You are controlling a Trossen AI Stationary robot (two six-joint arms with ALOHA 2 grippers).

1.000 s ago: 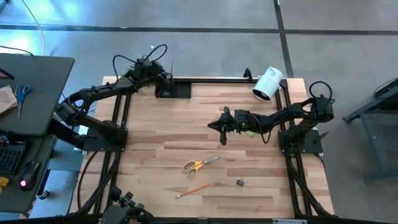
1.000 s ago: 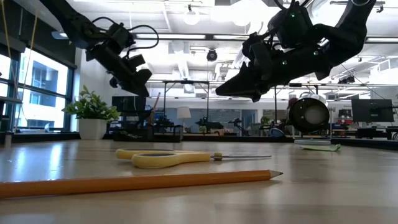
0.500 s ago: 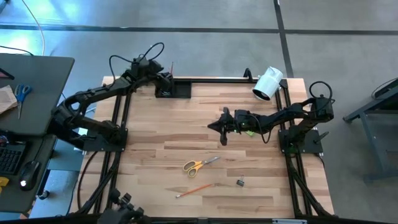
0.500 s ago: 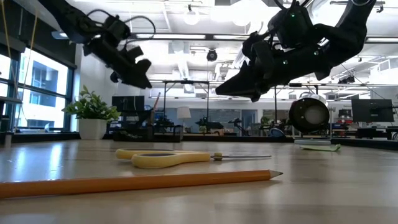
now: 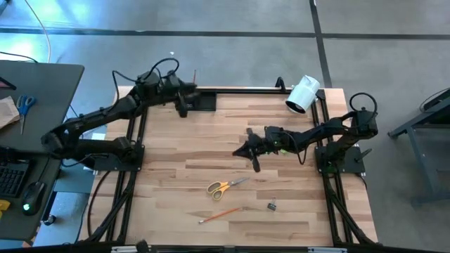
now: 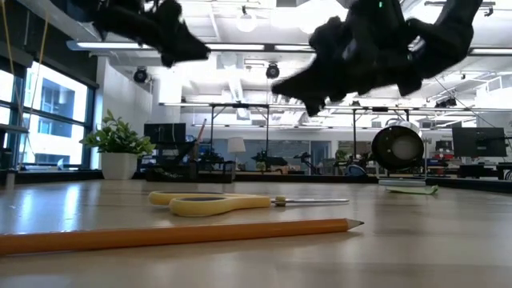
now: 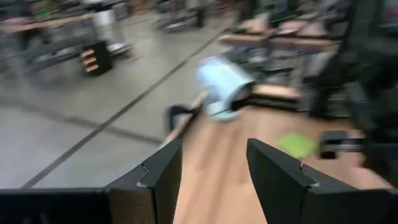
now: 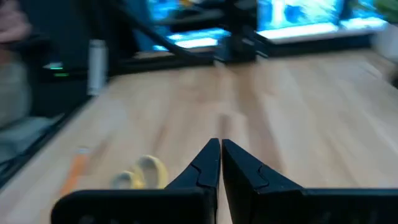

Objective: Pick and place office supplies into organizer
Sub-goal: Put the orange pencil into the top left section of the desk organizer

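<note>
Left gripper (image 5: 181, 107) has swung off the organizer (image 5: 200, 100) since a second ago and now sits just beside its corner at the table's far edge; fingers (image 7: 155, 180) stand apart with nothing between them, so a drop-off looks complete; right gripper (image 5: 253, 161), jaws pressed together and empty, has risen slightly and turned from mid-table toward the yellow-handled scissors (image 5: 226, 186), which lie flat on the near half of the table (image 5: 169, 183); orange pencil (image 5: 219, 214) and a small binder clip (image 5: 271, 206) lie nearer the front edge, untouched; lime-green sticky-note pad (image 6: 410, 190) rests under the right arm; judgement: several supplies remain, scissors likely next.
</note>
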